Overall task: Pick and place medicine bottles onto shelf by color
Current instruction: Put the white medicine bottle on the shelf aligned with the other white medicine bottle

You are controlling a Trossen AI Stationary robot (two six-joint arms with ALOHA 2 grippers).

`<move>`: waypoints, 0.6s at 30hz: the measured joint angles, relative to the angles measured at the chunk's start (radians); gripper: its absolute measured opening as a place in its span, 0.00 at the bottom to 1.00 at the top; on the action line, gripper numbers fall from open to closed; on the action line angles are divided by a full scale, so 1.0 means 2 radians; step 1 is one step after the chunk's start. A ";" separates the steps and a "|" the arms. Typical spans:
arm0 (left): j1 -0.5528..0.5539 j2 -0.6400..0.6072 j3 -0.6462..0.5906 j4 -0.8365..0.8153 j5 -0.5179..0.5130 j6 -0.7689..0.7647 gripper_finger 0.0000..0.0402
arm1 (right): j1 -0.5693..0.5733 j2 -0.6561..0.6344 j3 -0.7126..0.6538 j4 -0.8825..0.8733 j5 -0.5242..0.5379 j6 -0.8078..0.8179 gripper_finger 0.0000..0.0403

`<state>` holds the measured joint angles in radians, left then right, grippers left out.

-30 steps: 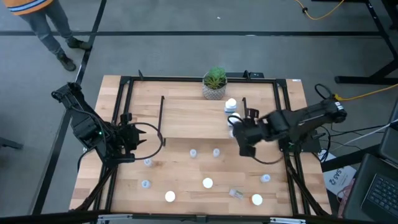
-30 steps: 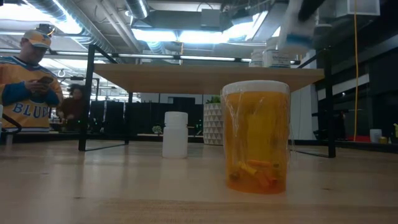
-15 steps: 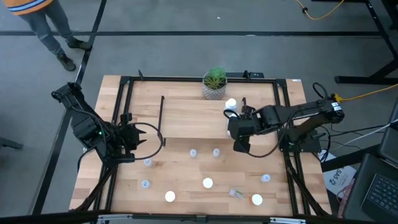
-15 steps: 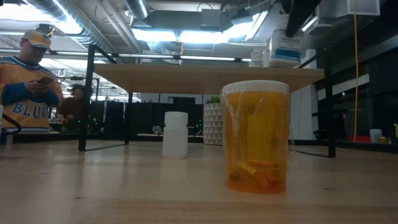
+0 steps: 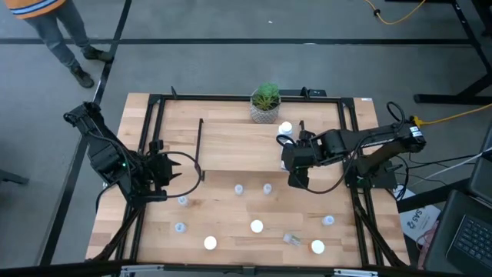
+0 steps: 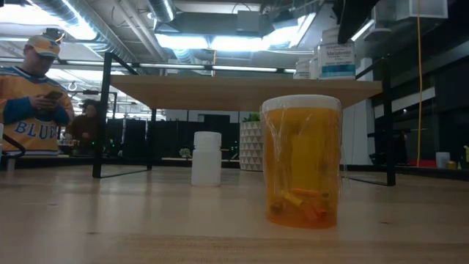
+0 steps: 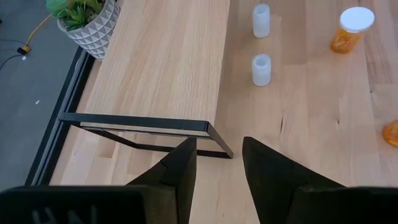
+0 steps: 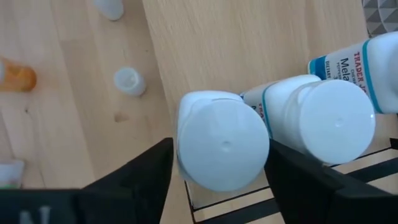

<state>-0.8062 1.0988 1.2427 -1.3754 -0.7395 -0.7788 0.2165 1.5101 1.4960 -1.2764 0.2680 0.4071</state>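
The shelf point(image 5: 238, 146) stands across the middle of the table, a light-wood board on black frames. My right gripper point(image 8: 221, 163) hangs over its right end, open, a finger on either side of a white bottle point(image 8: 222, 148) that stands upright on the board point(image 6: 335, 60). Two more white bottles point(image 8: 320, 118) stand beside it. Several small bottles point(image 5: 256, 226) lie scattered on the tabletop nearer the front. My left gripper point(image 7: 219, 162) waits open by the shelf's left frame point(image 7: 143, 124), with nothing between its fingers.
A potted plant point(image 5: 265, 102) stands at the far edge behind the shelf. In the low view an orange bottle point(image 6: 303, 161) and a white one point(image 6: 206, 158) stand on the table. A person point(image 6: 33, 95) stands beyond the table's far left corner.
My right gripper has carried the white bottle a little toward the table's left edge over the shelf's right end and brought it down. The bottle, raised and tilted a second ago, now stands upright on the board, and the fingers have drawn off its sides.
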 joint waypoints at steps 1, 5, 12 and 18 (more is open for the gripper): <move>0.000 0.000 0.000 0.000 0.000 0.000 0.31 | 0.000 0.000 0.000 0.000 0.000 -0.006 0.60; 0.000 0.000 0.000 0.000 0.000 -0.001 0.31 | 0.000 0.000 0.000 -0.007 0.000 -0.032 0.58; 0.000 0.000 0.000 0.000 0.000 -0.003 0.31 | 0.000 0.000 0.000 -0.013 0.000 -0.047 0.56; 0.000 0.000 0.000 0.000 0.000 -0.003 0.31 | 0.000 0.000 0.000 -0.023 0.000 -0.062 0.56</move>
<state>-0.8065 1.0992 1.2427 -1.3746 -0.7392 -0.7850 0.2165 1.5103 1.4963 -1.3220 0.2687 0.2833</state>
